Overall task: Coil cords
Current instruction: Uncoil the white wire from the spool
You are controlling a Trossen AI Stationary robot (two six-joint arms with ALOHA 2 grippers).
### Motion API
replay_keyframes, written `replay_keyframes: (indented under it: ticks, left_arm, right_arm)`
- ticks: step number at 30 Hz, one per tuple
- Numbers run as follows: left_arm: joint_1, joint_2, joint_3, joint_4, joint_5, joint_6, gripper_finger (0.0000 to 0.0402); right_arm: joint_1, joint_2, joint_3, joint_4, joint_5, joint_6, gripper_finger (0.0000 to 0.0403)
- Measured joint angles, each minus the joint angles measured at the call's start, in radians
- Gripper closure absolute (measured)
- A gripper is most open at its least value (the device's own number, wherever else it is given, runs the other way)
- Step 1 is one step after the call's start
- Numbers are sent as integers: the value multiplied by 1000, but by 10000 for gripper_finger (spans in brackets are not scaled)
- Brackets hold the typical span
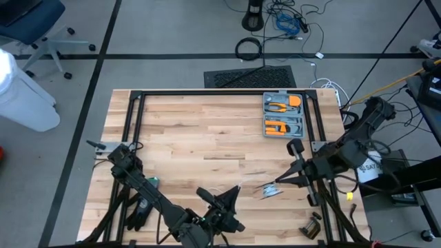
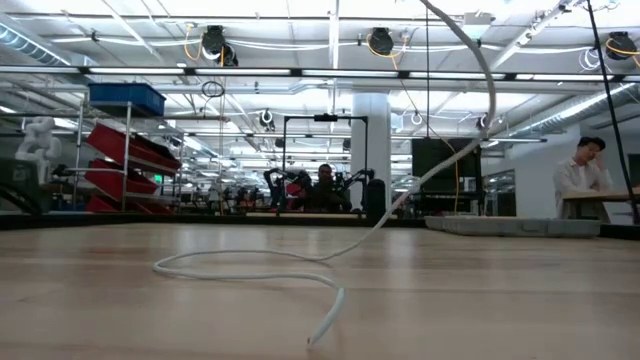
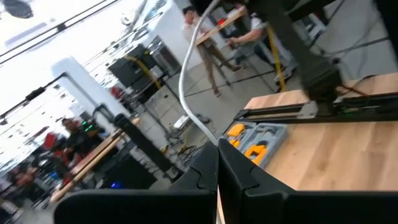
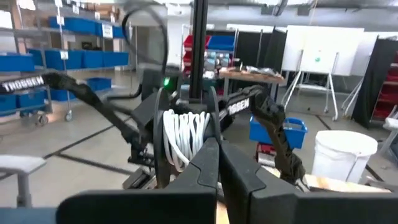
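The cord is thin and white. One part lies in a loose loop on the table (image 2: 250, 270), with a free end (image 2: 325, 325) near the front, and from there it climbs out of the low view's top (image 2: 488, 70). Another part is wound into a small bundle of loops (image 4: 186, 134), which also shows in the high view (image 1: 270, 191). My right gripper (image 1: 275, 184) is shut at that bundle, right of centre. My left gripper (image 1: 234, 193) is shut on a single strand near the table's near edge. Neither gripper shows in the low view. My left gripper pinches one strand of the cord (image 3: 214, 138) between its two shut fingertips. The fingers lie about level and point toward the table's far side. From the tips the strand curves away, slack, and runs out of the picture's top (image 3: 200, 18). My right gripper pinches the black rim of the cord's spool (image 4: 198, 149) between its shut fingers. It comes in level from the table's right side. The loops stand upright just beyond the fingertips, side by side.
A grey tray with orange tools (image 1: 284, 114) sits at the far right of the wooden table. A black frame rail (image 1: 220, 93) runs along the far edge. Small dark parts (image 1: 311, 226) lie at the near right corner. People sit in the room beyond (image 2: 585, 170).
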Motion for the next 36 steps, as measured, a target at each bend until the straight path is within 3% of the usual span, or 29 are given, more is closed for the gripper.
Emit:
replay_keyframes:
  ticks: [7,11,17,23,33,36]
  left_arm:
    - [3,0,0,-9,180,-126,401]
    - [8,0,0,-102,258,-246,401]
    - [12,-2,0,-204,324,-362,401]
    - [19,-3,1,-195,433,-393,401]
    - [46,-2,0,-206,453,-392,401]
    - [59,-2,0,-204,442,-392,401]
  right_arm:
    - [3,-22,0,179,-1,-143,403]
    - [3,-45,0,248,18,-219,403]
    - [3,-83,-2,223,183,-290,403]
    - [4,-82,-2,216,343,-356,403]
    - [2,-6,-1,219,387,-318,403]
    - [2,29,-1,217,448,-309,403]
